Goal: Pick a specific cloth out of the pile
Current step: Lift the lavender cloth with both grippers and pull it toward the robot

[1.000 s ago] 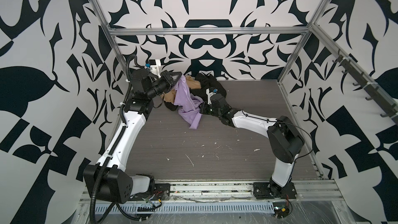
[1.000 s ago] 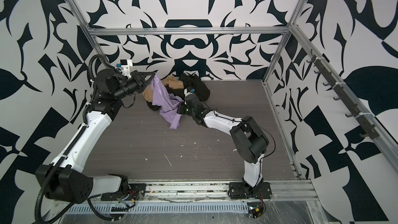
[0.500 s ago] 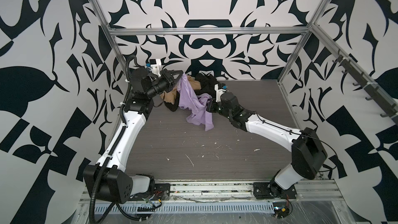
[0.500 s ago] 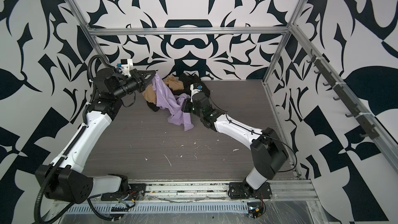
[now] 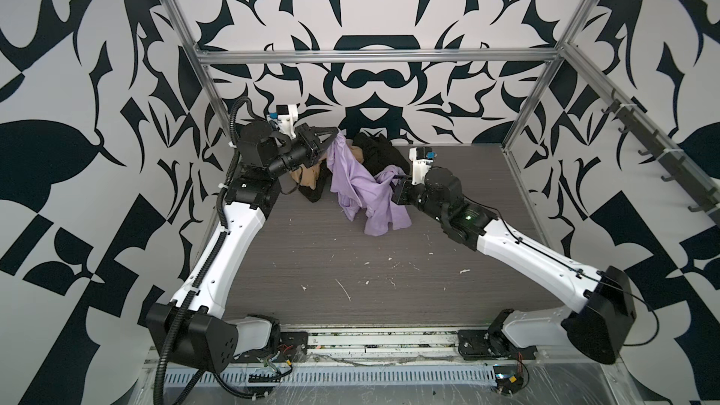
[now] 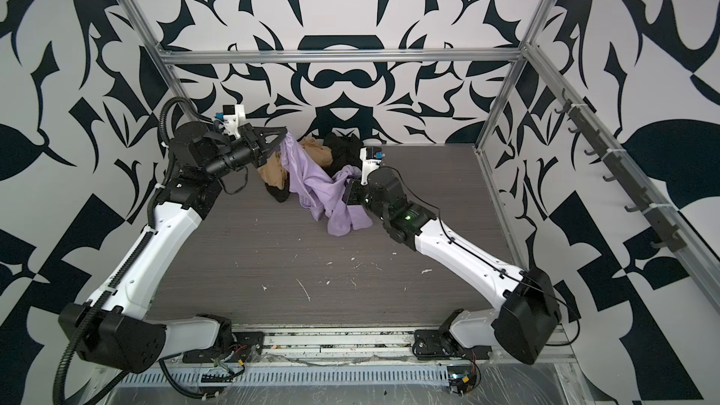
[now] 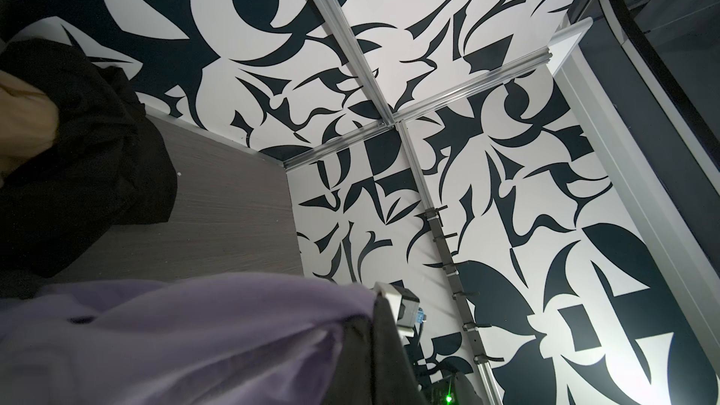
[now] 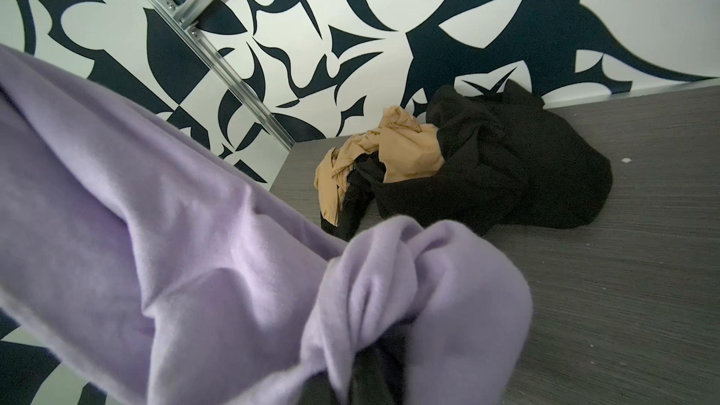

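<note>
Inside the black-and-white patterned booth, over the grey tabletop (image 5: 389, 278), my left gripper (image 5: 334, 139) is clamped on one raised end of the lavender cloth (image 5: 352, 179); the right gripper (image 5: 394, 185) pinches another fold. It hangs between them, mostly off the pile (image 5: 380, 153), hem on the tabletop; setting it aside is what's left, I'd say. Fabric hides where both pairs of jaws meet.
</note>
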`<state>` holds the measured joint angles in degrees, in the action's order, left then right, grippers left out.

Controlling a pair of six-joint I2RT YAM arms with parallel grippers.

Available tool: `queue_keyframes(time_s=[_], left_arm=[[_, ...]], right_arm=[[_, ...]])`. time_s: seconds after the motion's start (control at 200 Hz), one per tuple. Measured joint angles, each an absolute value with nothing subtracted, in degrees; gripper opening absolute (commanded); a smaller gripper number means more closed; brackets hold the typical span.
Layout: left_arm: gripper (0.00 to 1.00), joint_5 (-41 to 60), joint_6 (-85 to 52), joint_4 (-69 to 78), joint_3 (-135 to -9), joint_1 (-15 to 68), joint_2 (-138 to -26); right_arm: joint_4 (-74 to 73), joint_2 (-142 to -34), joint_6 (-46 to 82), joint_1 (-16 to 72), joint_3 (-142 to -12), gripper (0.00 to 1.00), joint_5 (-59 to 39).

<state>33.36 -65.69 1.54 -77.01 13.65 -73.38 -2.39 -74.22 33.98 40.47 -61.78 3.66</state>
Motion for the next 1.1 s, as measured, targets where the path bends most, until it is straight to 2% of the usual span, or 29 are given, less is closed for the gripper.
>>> queue_keyframes(time_s=[0.65, 1.1], left_arm=[[0.0, 30.9, -61.9, -9.5, -78.8, 16.1, -61.0], [0.0, 26.5, -59.7, -18.3, -78.0, 26.1, -54.5]], right_arm=[[7.9, -56.6, 27.9, 40.5, -61.1, 0.0, 7.8], [18.6, -52.4, 32.3, 40.7, -64.7, 0.0, 2.1]])
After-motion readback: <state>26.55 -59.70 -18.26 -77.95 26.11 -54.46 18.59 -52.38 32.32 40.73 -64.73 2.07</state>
